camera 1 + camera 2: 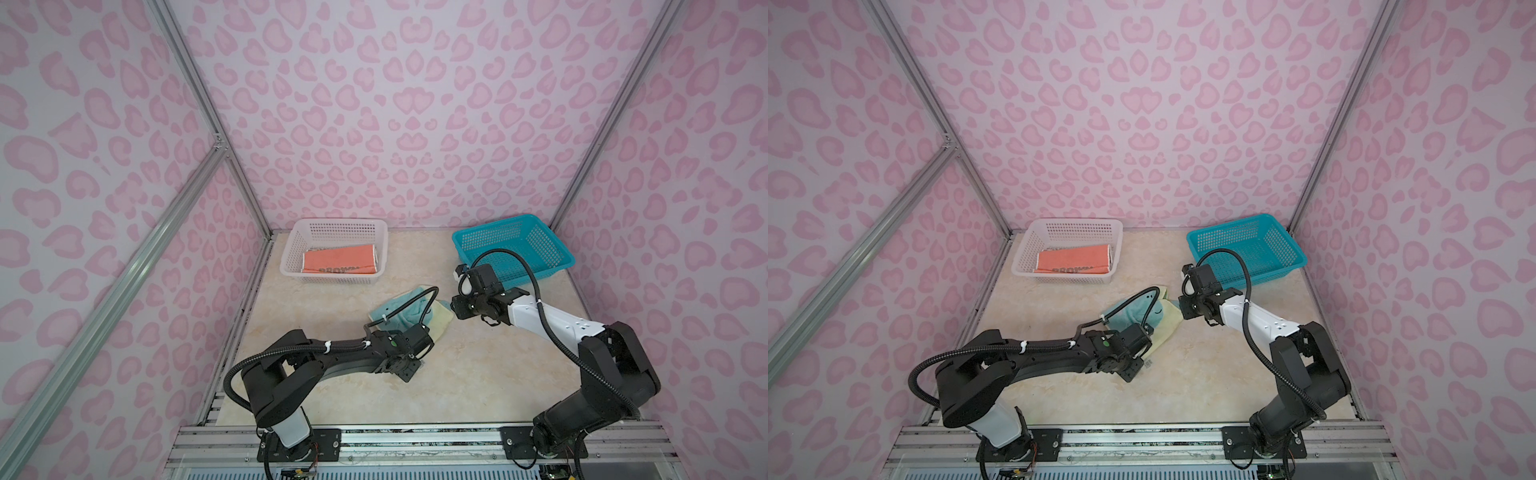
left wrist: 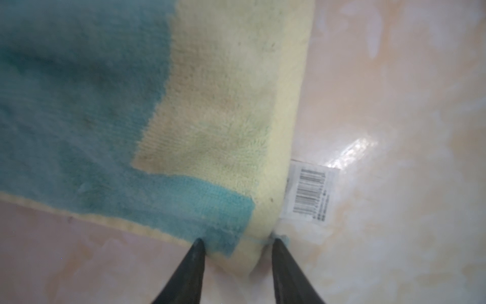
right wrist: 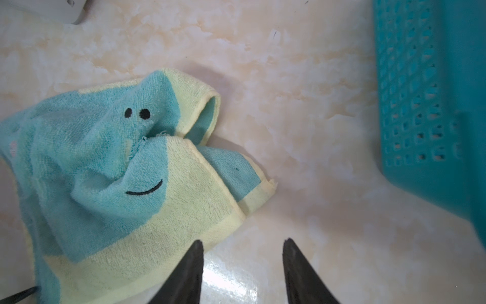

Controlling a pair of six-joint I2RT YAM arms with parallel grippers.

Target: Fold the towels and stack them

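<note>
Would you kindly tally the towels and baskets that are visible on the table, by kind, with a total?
Towels: 2 (teal and yellow towel, orange towel)
Baskets: 2 (white basket, teal basket)
Total: 4

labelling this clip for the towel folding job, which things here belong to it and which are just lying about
Belongs to the job:
- teal-and-yellow towel, crumpled
- folded orange towel, inside the white basket
- left gripper, fingers either side of the crumpled towel's corner

Just lying about:
- teal basket
- barcode label beside the towel's edge
</note>
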